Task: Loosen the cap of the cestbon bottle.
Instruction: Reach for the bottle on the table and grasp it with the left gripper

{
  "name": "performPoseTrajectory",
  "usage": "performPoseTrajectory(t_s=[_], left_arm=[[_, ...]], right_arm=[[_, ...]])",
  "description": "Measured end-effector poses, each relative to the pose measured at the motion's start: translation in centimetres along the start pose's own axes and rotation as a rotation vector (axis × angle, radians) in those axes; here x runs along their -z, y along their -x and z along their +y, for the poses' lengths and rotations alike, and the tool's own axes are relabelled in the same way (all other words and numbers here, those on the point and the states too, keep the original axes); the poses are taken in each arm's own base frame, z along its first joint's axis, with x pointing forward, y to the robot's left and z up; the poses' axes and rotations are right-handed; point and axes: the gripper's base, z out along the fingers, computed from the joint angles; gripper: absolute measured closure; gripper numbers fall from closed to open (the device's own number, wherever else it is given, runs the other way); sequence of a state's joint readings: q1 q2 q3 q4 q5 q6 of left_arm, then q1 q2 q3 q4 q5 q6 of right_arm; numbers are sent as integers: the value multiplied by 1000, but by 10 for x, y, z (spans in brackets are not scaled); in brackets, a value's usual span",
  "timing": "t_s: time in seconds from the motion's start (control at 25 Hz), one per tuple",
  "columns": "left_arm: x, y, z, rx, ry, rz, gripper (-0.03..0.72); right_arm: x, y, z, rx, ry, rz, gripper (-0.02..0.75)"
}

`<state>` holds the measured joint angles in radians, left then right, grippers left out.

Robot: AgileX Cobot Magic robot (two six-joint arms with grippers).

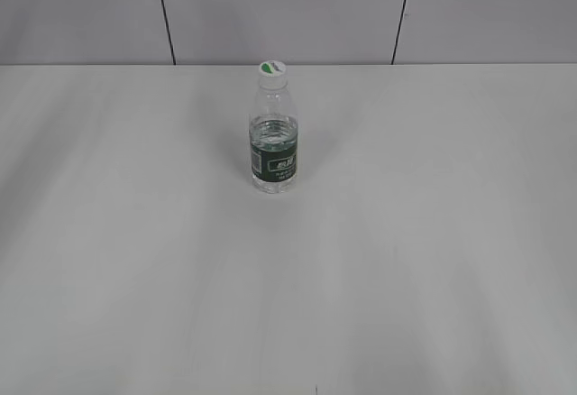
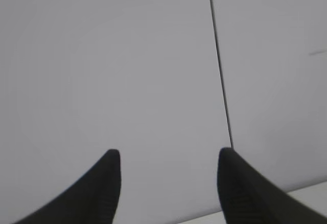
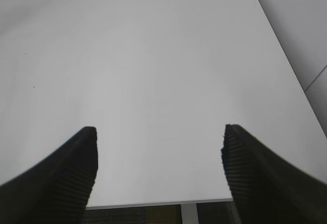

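The cestbon bottle (image 1: 273,142) stands upright on the white table (image 1: 135,233) near the back middle in the exterior view. It is clear and ribbed with a dark green label band. Its white cap (image 1: 272,68) with a green leaf mark sits on the neck. Only part of my left gripper shows in the exterior view, at the top left corner. My left gripper (image 2: 168,155) is open and empty in the left wrist view, facing a grey wall. My right gripper (image 3: 159,132) is open and empty in the right wrist view, above bare table. The bottle shows in neither wrist view.
A grey panelled wall (image 1: 288,7) with dark seams runs behind the table. The table's near edge (image 3: 153,202) shows in the right wrist view, with a white leg below it.
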<state>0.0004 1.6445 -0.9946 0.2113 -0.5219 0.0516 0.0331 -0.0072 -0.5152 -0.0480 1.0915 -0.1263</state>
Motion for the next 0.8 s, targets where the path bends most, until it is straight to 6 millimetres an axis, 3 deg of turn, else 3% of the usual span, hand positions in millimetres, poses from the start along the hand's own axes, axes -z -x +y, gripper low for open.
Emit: performPoseTrajectory(t_s=[0.16,0.32,0.56,0.8], left_arm=[[-13,-36,-13,5,-62,0,305],[-14,-73,-27,45,-116,-26,305],[-1,-115,-44,48,-257,-115,305],[17,-150,-56,56,-446,-52,307]], right_arm=[[0,0,0,-1,0,0,160],[0,0,0,-3,0,0,160],[0,0,0,-4,0,0,160],[0,0,0,-6,0,0,160]])
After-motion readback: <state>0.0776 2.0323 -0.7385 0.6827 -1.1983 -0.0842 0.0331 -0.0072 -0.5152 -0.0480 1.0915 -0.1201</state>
